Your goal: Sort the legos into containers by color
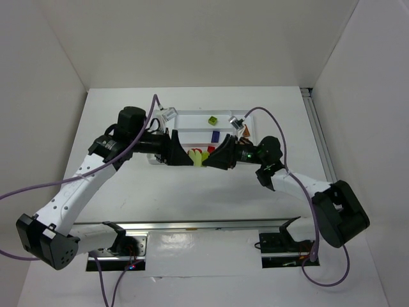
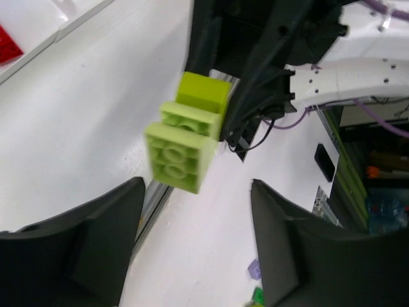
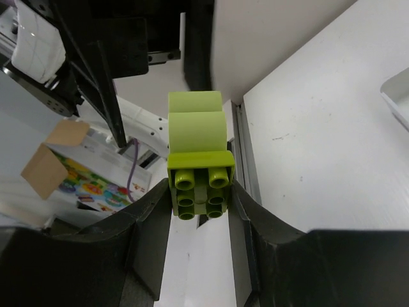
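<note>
A stack of lime and yellow-green legos (image 3: 199, 167) hangs in the air between the two arms, and my right gripper (image 3: 200, 195) is shut on its lowest brick. In the left wrist view the same stack (image 2: 182, 144) floats just beyond my left gripper (image 2: 197, 208), whose jaws stand wide apart with nothing between them. From above, the left gripper (image 1: 184, 157) and the right gripper (image 1: 216, 158) face each other with the stack (image 1: 199, 160) between them, in front of the white tray (image 1: 192, 114). Its containers hold a lime brick (image 1: 212, 119), a blue one (image 1: 215, 135) and red ones (image 1: 211, 149).
A brown-orange brick (image 1: 245, 130) lies at the tray's right end. A red brick (image 2: 6, 45) shows in a tray compartment (image 2: 45, 16) in the left wrist view. An aluminium rail (image 1: 192, 225) runs along the near edge between the arm bases. White walls enclose the table.
</note>
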You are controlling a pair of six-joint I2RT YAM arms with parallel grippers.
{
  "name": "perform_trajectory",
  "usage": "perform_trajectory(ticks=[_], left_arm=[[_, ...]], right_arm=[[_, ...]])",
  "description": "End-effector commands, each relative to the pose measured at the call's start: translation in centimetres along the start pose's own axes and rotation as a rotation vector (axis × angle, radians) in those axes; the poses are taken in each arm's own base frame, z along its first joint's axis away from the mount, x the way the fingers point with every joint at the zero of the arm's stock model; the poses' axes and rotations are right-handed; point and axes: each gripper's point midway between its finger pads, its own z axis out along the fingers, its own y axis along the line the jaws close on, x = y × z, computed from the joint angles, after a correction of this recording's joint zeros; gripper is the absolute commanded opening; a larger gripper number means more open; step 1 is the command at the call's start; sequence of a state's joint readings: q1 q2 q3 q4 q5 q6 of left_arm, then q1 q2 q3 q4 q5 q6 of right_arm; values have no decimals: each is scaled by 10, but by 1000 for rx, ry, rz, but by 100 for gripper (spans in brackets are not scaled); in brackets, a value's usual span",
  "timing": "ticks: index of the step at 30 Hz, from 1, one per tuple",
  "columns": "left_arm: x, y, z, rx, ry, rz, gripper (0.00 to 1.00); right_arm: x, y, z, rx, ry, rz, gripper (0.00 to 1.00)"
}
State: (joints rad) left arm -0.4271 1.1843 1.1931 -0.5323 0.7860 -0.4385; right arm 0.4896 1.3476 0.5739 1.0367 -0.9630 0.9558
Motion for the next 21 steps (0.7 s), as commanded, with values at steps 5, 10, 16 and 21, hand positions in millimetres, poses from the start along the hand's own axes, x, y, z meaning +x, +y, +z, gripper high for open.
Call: perform_trajectory(ticks=[5, 10, 16, 21], left_arm=[[-7, 2, -16, -64, -19, 90, 100], [-1, 5, -10, -32, -9, 81, 100], [-6, -17, 0, 160, -20, 120, 100], [-2, -16, 5, 205, 0, 110, 100]], right_arm=[[-19, 20, -9, 66, -1, -152, 0], [-13, 25, -12, 56, 27, -144, 0], [-10, 26, -13, 56, 42, -148, 0], [-12, 32, -11, 40, 39, -146, 0]])
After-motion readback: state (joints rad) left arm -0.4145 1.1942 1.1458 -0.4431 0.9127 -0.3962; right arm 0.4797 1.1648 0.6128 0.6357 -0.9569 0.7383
